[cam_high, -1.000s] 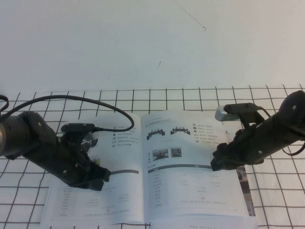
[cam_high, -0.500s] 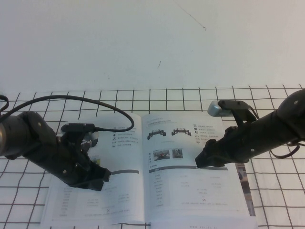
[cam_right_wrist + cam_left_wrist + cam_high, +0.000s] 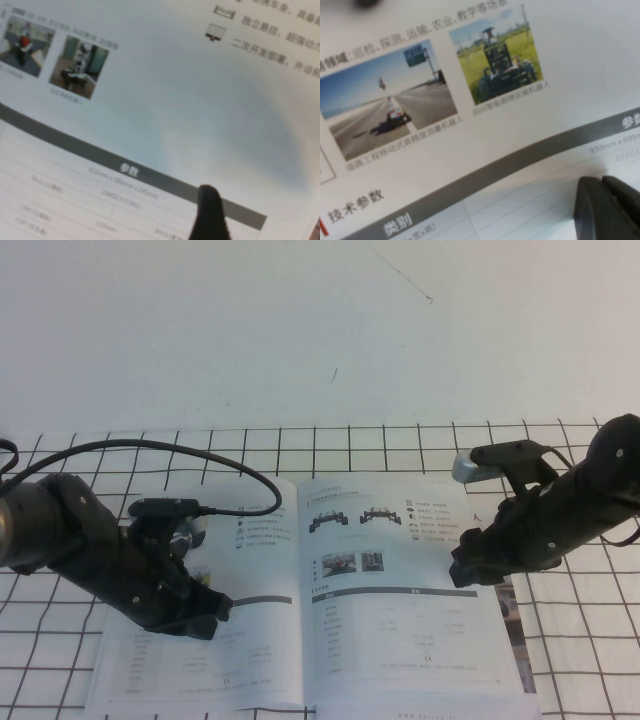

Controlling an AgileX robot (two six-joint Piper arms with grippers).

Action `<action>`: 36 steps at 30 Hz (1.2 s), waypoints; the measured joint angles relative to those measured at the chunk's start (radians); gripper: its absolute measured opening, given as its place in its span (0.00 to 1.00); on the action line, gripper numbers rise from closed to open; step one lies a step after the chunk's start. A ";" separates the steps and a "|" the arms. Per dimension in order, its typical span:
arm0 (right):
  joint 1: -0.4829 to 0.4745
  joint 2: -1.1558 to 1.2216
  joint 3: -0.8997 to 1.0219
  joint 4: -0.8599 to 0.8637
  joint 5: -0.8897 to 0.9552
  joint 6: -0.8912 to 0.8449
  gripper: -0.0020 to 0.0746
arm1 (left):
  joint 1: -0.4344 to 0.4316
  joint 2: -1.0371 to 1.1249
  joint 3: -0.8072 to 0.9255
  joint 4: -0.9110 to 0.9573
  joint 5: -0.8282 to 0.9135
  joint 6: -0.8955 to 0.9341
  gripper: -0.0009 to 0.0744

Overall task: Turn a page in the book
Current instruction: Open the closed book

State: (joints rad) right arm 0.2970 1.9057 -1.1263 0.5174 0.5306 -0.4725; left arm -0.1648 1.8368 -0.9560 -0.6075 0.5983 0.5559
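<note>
The left pincer [image 3: 215,608], closed and empty, pins the open book [image 3: 300,590] while the right pincer [image 3: 462,575] (grip unclear) moves near the page [image 3: 400,590] edge, needing a lift.

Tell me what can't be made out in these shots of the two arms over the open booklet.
- Left gripper: high view, the arm's body hides the contact with the book; left wrist view shows only closed fingertips at the edge.
- Right gripper: over the page; right wrist view shows one dark tip, the rest cut off.
- Book's near edge: cut off by the high view's bottom.
- Table text: too small.
</note>
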 joint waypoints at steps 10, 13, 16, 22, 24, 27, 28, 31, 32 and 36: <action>0.000 0.038 0.000 0.042 0.008 0.006 0.64 | 0.000 0.000 0.000 0.000 0.000 0.000 0.01; 0.000 0.044 0.000 0.073 0.008 -0.016 0.64 | 0.000 0.000 0.000 0.000 0.000 0.000 0.01; 0.000 0.045 0.000 0.092 0.008 -0.033 0.64 | 0.000 0.000 0.000 0.000 0.000 -0.003 0.01; -0.008 0.056 -0.002 0.190 0.020 -0.128 0.64 | 0.000 0.000 0.000 0.000 0.000 -0.003 0.01; -0.008 0.062 -0.002 0.268 0.032 -0.185 0.64 | 0.000 0.000 0.000 0.000 0.000 -0.003 0.01; -0.008 0.069 -0.002 0.372 0.052 -0.273 0.64 | 0.000 0.000 0.000 0.000 0.000 -0.003 0.01; -0.008 0.069 -0.002 0.405 0.063 -0.301 0.64 | 0.000 0.000 0.000 0.000 0.000 -0.003 0.01; -0.008 0.069 -0.002 0.484 0.091 -0.373 0.64 | 0.000 0.000 0.000 0.000 0.000 -0.003 0.01; -0.008 0.069 -0.002 0.508 0.101 -0.390 0.64 | 0.000 0.000 0.000 0.000 0.000 -0.003 0.01; -0.008 0.069 -0.002 0.572 0.126 -0.447 0.64 | 0.000 0.000 0.000 0.000 0.000 -0.003 0.01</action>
State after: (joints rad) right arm 0.2887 1.9747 -1.1286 1.0890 0.6566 -0.9192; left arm -0.1648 1.8368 -0.9560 -0.6075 0.5983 0.5529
